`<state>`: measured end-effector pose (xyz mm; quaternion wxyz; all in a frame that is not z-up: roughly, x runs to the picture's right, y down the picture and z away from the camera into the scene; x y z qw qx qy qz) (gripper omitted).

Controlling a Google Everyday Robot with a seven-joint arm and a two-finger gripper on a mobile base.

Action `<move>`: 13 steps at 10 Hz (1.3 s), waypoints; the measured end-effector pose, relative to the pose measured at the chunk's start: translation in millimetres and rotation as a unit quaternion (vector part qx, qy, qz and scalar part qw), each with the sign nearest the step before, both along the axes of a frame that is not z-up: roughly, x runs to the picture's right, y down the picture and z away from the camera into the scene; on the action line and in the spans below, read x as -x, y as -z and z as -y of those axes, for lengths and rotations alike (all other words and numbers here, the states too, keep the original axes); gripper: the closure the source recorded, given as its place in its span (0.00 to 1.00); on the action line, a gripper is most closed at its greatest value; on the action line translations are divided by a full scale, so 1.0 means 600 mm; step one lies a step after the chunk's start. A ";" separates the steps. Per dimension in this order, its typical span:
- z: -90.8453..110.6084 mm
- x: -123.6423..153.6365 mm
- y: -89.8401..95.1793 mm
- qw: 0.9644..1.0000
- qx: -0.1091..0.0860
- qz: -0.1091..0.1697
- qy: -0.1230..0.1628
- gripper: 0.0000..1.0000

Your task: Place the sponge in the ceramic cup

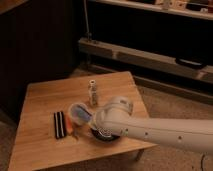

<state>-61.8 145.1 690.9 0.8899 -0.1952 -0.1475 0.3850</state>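
The ceramic cup (75, 108) is small and white and stands left of the table's middle. The light-blue sponge (83, 116) sits at the cup's right rim, partly over its mouth. It is at the tip of my white arm, which reaches in from the right. My gripper (90, 120) is at that tip, mostly hidden behind the arm's bulky wrist, and is shut on the sponge. Whether the sponge touches the cup's inside I cannot tell.
A black bowl (103, 137) lies under my wrist near the front edge of the wooden table (45, 100). A black-and-white striped flat rectangle (59, 124) with an orange thing beside it lies left of the cup. A slim clear shaker bottle (92, 92) stands behind it.
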 end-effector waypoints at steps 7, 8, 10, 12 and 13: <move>0.022 0.003 -0.002 1.000 -0.006 0.004 -0.008 0.98; 0.033 0.009 0.001 1.000 -0.009 0.005 -0.006 0.98; 0.061 0.028 0.003 1.000 -0.014 0.006 0.003 0.98; 0.075 0.041 0.000 1.000 -0.016 0.008 0.008 0.98; 0.080 0.050 -0.005 1.000 -0.014 0.005 0.016 0.98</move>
